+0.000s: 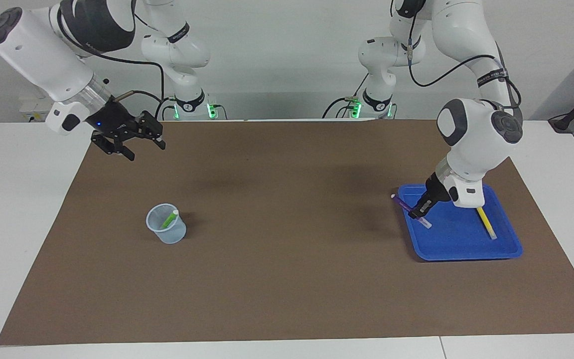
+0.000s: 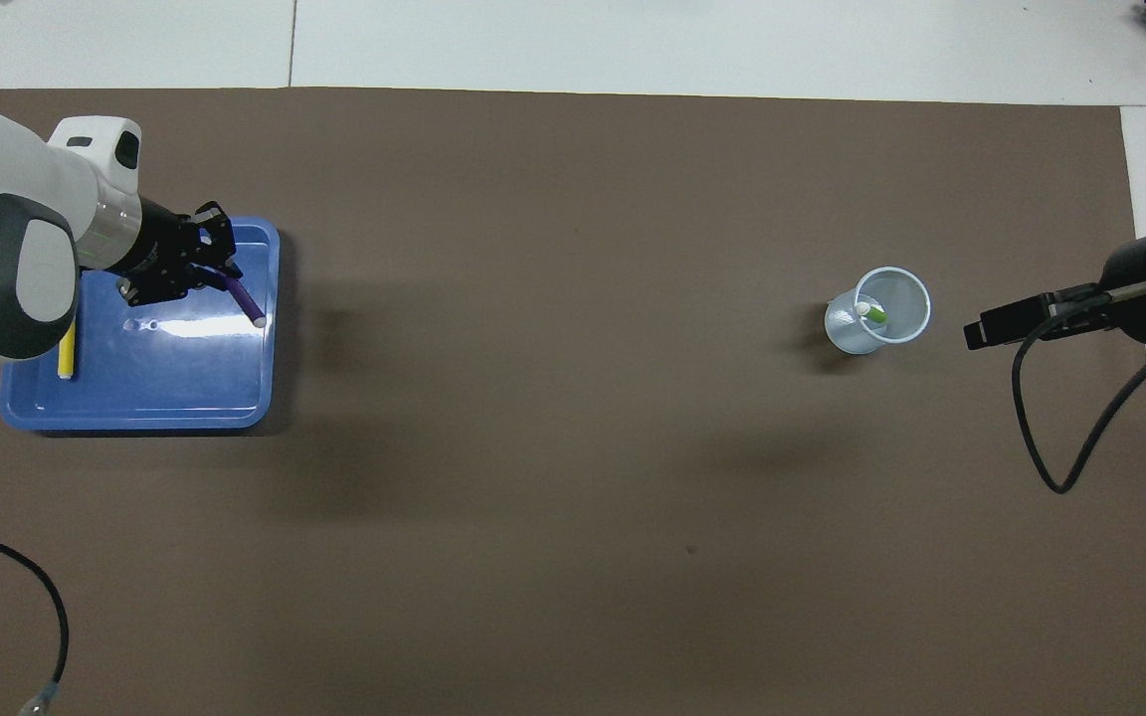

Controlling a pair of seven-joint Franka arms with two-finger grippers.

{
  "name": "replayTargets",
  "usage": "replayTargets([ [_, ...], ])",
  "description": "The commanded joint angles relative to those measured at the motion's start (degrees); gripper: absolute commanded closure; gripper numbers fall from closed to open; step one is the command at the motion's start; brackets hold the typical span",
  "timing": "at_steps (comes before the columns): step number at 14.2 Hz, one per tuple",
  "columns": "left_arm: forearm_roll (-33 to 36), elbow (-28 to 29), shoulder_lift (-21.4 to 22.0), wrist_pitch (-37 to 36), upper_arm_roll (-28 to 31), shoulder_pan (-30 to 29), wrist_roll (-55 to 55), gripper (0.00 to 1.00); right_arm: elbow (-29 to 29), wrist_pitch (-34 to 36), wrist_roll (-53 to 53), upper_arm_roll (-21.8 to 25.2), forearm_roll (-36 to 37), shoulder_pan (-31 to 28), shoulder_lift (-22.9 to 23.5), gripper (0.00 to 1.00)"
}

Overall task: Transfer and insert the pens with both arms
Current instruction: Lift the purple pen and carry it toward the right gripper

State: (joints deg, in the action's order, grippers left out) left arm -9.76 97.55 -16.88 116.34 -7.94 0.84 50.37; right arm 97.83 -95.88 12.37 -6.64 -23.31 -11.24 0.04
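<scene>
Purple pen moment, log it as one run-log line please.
left gripper: holds purple pen over blue tray | right gripper: open, moving inward | green pen: in cup

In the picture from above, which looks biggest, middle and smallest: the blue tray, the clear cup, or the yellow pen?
1. Blue tray, biggest by far.
2. Clear cup, middle.
3. Yellow pen, smallest, but the left arm covers part of it, so its full length is hidden.
</scene>
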Motion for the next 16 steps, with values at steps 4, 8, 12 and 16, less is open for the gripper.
replayTargets([
  [4,-4.55,0.1,0.97,3.53,0.65,4.69,19.12,1.0,2.8,-7.55,-8.23,-0.65,-14.39,2.52,-1.71,0.07],
  [8,-7.71,0.27,1.15,7.83,0.65,6.63,29.93,1.0,7.45,-15.98,-11.75,-0.74,-21.5,9.03,-2.59,0.07],
  [12,-9.13,0.01,1.24,9.61,-0.57,11.19,42.32,1.0,11.58,-25.12,-9.22,-0.83,-28.0,12.72,-2.07,0.07],
  [16,-9.05,-0.08,1.5,15.31,-2.16,16.82,52.09,1.0,15.28,-30.06,-1.23,-0.83,-31.89,15.63,-0.14,0.06],
])
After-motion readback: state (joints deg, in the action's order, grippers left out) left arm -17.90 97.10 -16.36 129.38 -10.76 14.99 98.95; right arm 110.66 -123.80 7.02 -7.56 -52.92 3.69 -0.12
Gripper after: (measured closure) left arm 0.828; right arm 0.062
